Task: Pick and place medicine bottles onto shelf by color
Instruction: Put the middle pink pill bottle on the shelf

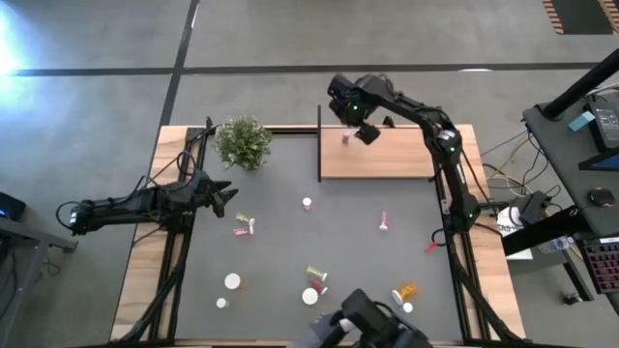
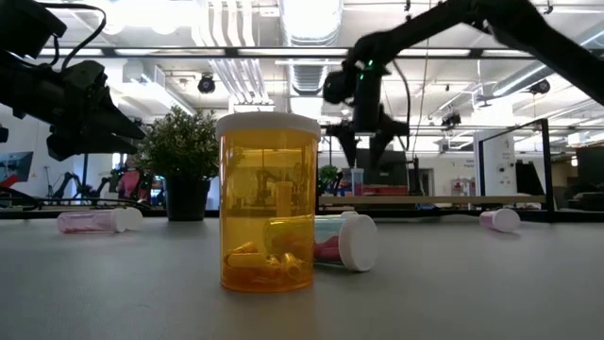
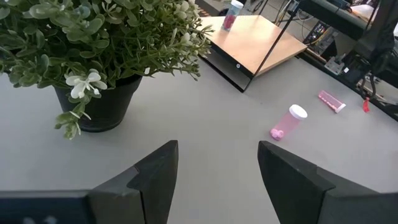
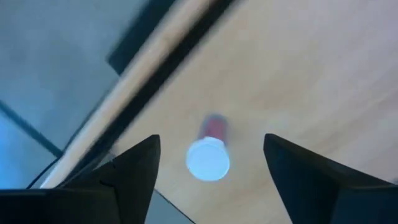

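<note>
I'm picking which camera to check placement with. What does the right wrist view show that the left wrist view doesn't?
Only the right wrist view: the open right gripper directly above the upright white-capped pink bottle.
Only the left wrist view: the green potted plant, a lying pink bottle on the grey table, and the open left gripper.
Both: the light wooden shelf with that pink bottle.

I see two dark, matte arms built of chunky jointed segments. The right arm (image 1: 440, 145), over the shelf (image 1: 387, 159), shows a small green light near its wrist and black cabling along its links. The left arm (image 1: 135, 208), beside the plant (image 1: 242, 142), is the same black. My wrist views show broad, angular black fingers (image 3: 155, 177) on each gripper.
</note>
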